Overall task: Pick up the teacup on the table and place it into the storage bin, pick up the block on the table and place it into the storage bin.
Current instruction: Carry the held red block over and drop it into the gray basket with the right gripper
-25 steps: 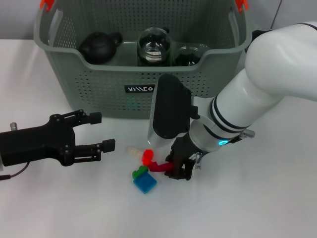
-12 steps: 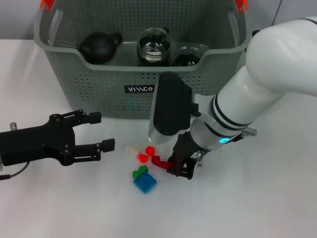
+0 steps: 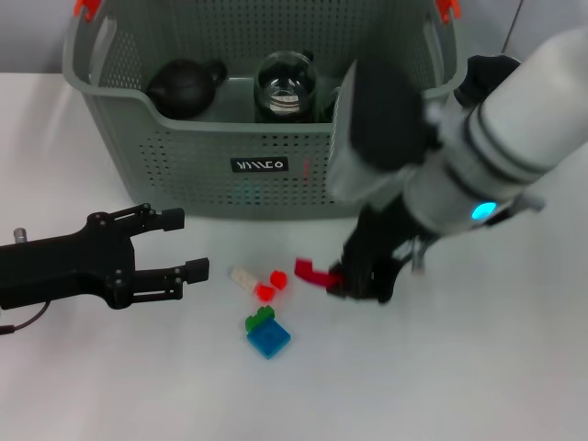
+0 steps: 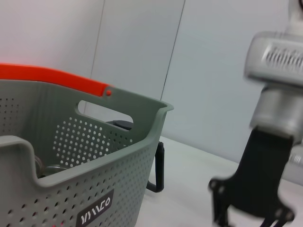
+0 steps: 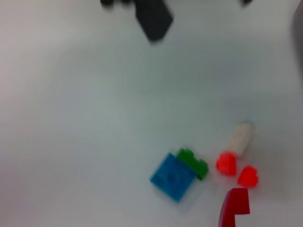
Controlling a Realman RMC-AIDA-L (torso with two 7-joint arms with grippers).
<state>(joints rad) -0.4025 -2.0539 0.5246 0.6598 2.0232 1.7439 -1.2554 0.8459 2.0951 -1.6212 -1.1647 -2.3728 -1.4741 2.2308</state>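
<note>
the right gripper (image 3: 354, 278) hangs above the white table (image 3: 478, 367), just in front of the storage bin (image 3: 184, 156), with its dark fingers closed on one end of a dark red block (image 3: 312, 273); the rest of the block sticks out toward the robot's left, clear of the tabletop. in the right wrist view the same dark red block (image 5: 234, 206) shows at the picture's edge below the loose pieces.

the left gripper (image 3: 188, 245) sits low over the table on the robot's left, its two black fingers (image 3: 170, 219) spread wide apart with nothing between them, pointing toward the pile of blocks.

still on the table, between the two grippers, lie a cream cylinder (image 3: 243, 276), two small bright red blocks (image 3: 271, 286), a green block (image 3: 260, 319) and a blue block (image 3: 268, 339); green and blue touch each other.

the storage bin carries a small black label (image 3: 260, 165) with white lettering on its front wall; the letters cannot be read for sure. inside the bin are a black teapot (image 3: 186, 86) and a clear glass vessel (image 3: 286, 84) side by side.
</note>
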